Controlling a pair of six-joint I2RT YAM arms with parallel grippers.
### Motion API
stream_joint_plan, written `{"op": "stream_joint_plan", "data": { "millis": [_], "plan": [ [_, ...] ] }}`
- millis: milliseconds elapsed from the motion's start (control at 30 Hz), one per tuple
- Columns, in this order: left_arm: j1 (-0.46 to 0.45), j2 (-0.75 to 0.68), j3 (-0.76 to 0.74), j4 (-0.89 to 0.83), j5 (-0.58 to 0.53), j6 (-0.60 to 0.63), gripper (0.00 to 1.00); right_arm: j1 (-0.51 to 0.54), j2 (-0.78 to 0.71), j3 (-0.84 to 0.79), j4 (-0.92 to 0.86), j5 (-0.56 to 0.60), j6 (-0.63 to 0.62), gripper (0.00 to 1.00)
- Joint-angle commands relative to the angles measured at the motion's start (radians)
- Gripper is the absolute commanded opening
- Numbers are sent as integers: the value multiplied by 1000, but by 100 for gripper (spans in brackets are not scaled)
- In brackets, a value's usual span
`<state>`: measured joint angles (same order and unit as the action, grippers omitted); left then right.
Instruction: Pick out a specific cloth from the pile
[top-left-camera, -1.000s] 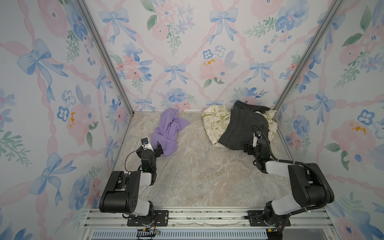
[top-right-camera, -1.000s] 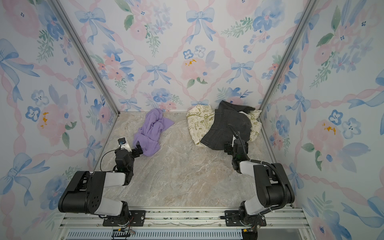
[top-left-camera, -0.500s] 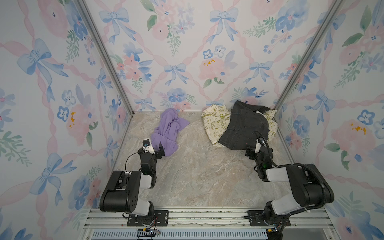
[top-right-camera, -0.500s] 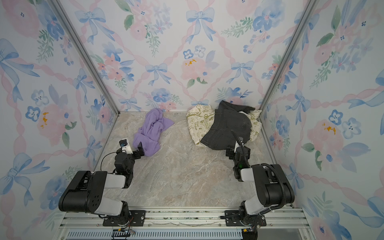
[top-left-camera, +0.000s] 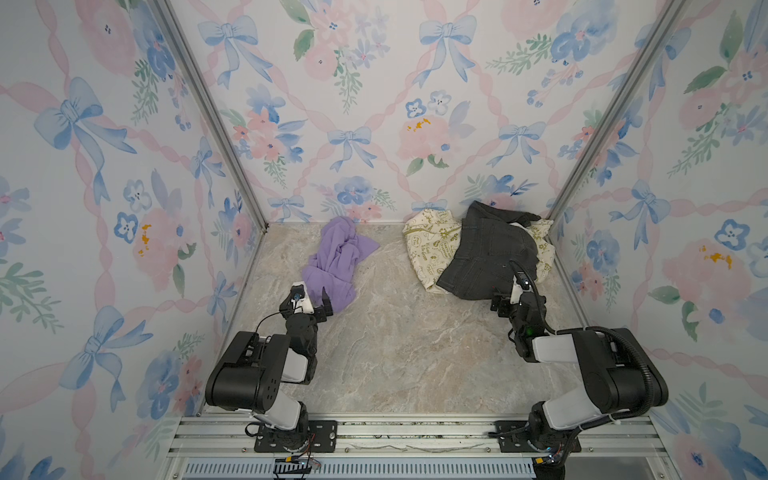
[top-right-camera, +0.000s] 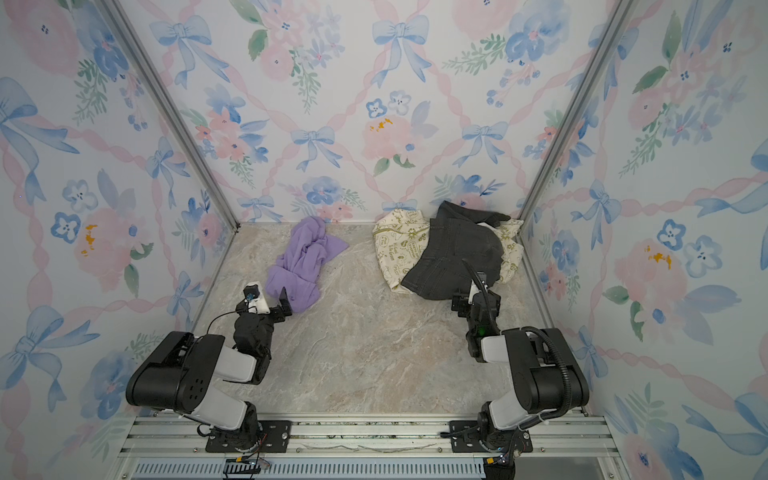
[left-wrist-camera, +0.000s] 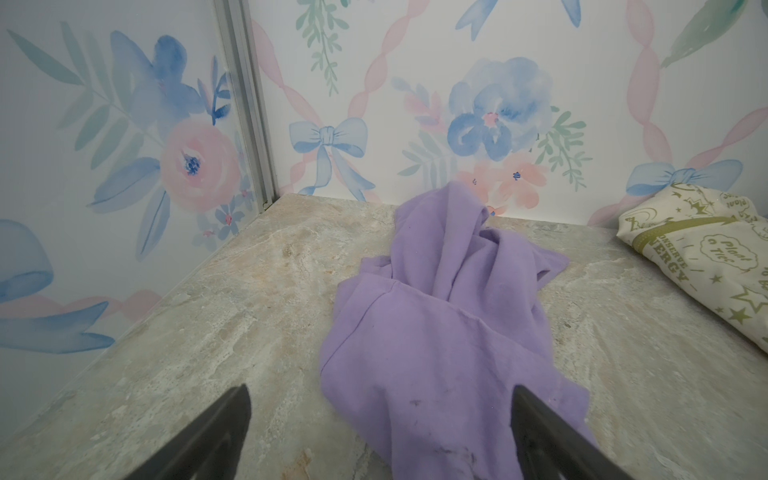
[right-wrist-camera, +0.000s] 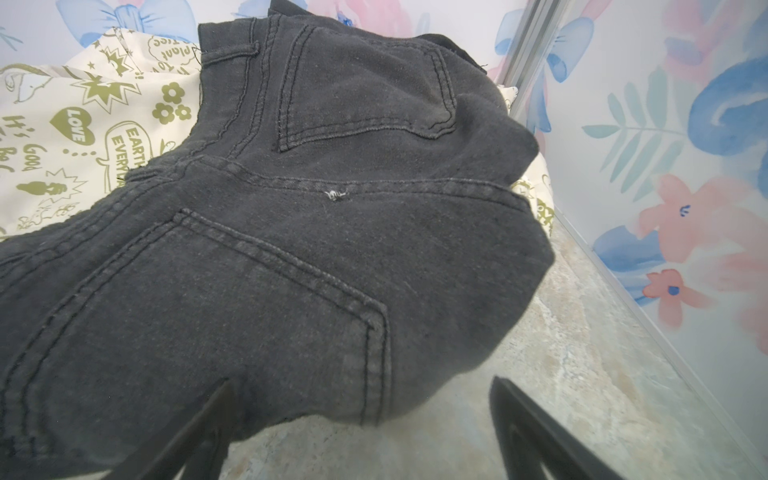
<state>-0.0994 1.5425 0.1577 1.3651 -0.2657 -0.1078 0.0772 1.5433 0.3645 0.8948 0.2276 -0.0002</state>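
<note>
Right arm has drawn back slightly from the pile (top-left-camera: 478, 253) over the last second; left arm has shifted slightly too, and the clothes are unmoved. Lavender cloth (top-left-camera: 336, 262) lies crumpled on the marble floor (top-left-camera: 395, 340) at back left, far end against the back wall (top-left-camera: 374, 124), well apart from the pile. Its near hem sits partly between the spread fingers of the left gripper (left-wrist-camera: 380, 395); contact unclear, probably none. Left gripper wide apart, empty. Right gripper (right-wrist-camera: 362, 382) likewise spread and empty, at the near edge of the denim garment (right-wrist-camera: 332, 249), which lies over the cream cloth (right-wrist-camera: 83, 124).
</note>
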Motion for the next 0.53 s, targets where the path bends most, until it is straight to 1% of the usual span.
{"op": "stream_joint_plan", "data": {
  "millis": [0,500],
  "plan": [
    [-12,12,14,26,-21,26,98,-10,6,16,33,-8,17,97],
    [-21,10,20,11,-29,36,98,-10,6,17,33,-8,16,97]
  ]
}}
